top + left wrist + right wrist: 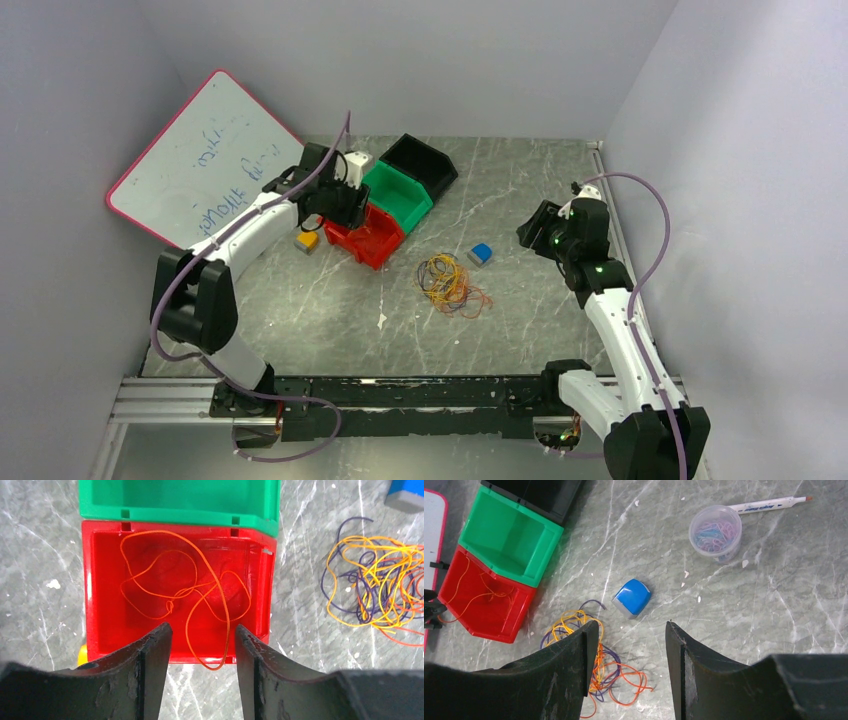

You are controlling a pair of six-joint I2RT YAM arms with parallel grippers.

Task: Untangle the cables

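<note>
Orange cable (200, 587): one strand lies on its own inside the red bin (90, 580), with one loop draped over the near rim. I judge it is placed there to keep it apart from the rest.
Remaining cables (375, 590): yellow, orange, red and dark purple strands are clumped on the desk (540, 190). They lie between the red bin and the blue block (631, 597) and touch neither.
Left jaws: you have them parted to a middling gap, holding nothing. The draped loop shows between them, but below; I see no contact.
Left arm (250, 225) pose: reached forward over the row of bins, wrist slanting down above the red bin's near edge.
Right jaws: parted to a similar gap, empty.
Right arm (610, 300) pose: raised at the right side of the desk, elbow bent, wrist tipped down and inward, so its camera looks onto the clump and the blue block from well above.
Finding: the green bin (175, 515) beside the red one shows no cable inside. In my judgement most of the sorting is yet to do.
</note>
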